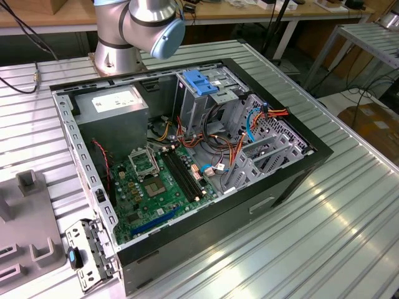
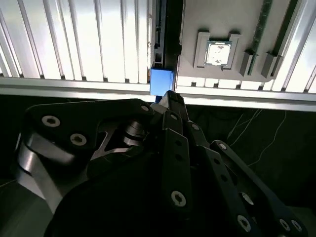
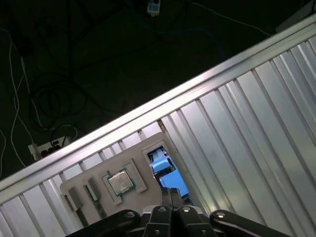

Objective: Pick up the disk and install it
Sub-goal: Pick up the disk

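From the exterior view's left, a grey tray [image 1: 43,221] sat at the edge of the ribbed table [image 1: 336,237]. The open case [image 1: 206,233] lay further right, with bare table around it. In the second wrist view the gripper [image 2: 170,96] had its fingers clenched together, with nothing seen between them. Beyond the fingertips the disk [image 2: 161,82] stood in the tray's slot, its blue end showing. A chip [image 2: 217,53] lay nearby, close to the table's edge.

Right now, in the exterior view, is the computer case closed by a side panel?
No, the computer case lies open, its green motherboard plainly exposed.
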Motion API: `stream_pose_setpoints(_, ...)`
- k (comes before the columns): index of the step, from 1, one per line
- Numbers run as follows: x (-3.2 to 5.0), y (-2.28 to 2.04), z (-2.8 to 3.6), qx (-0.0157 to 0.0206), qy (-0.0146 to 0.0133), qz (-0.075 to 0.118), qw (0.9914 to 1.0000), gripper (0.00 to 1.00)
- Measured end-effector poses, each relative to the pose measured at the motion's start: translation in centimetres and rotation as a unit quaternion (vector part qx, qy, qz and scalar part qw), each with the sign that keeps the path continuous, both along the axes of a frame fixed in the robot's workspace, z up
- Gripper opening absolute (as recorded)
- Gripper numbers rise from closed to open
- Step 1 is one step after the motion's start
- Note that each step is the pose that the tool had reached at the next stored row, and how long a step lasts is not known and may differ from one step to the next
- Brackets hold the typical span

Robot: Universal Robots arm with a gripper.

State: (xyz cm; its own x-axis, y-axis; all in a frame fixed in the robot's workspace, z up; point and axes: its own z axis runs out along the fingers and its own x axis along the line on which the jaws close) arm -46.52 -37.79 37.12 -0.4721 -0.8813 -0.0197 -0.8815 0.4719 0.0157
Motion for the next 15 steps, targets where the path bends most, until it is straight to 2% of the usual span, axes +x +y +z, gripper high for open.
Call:
stream_pose_setpoints(1,0.03,0.01,-0.16,-0.0003,-0.0008,0.014,0.99991,0.11)
stream_pose_setpoints(2,0.03,0.01,-0.28,-0.0005,-0.001,0.033,0.99944,0.23)
stream_pose_setpoints(3,0.03,0.01,-0.37,-0.0004,-0.0019,0.045,0.99898,0.23)
stream_pose_setpoints(4,0.02,0.01,-0.43,-0.0005,-0.0023,0.052,0.99867,0.29)
stream_pose_setpoints(5,0.03,0.01,-0.49,-0.0005,-0.0027,0.059,0.99827,0.29)
stream_pose_setpoints(7,0.02,0.01,-0.62,-0.0005,-0.003,0.077,0.99702,0.42)
stream_pose_setpoints(8,0.02,0.01,-0.69,-0.0005,-0.0031,0.086,0.99632,0.42)
stream_pose_setpoints(9,0.02,0.01,-0.79,-0.0004,-0.0032,0.095,0.99551,0.48)
stream_pose_setpoints(14,0.02,0.02,-1.32,-0.0002,-0.0033,0.145,0.9894,0.48)
stream_pose_setpoints(15,0.02,0.02,-1.43,-0.0002,-0.0033,0.156,0.98772,0.48)
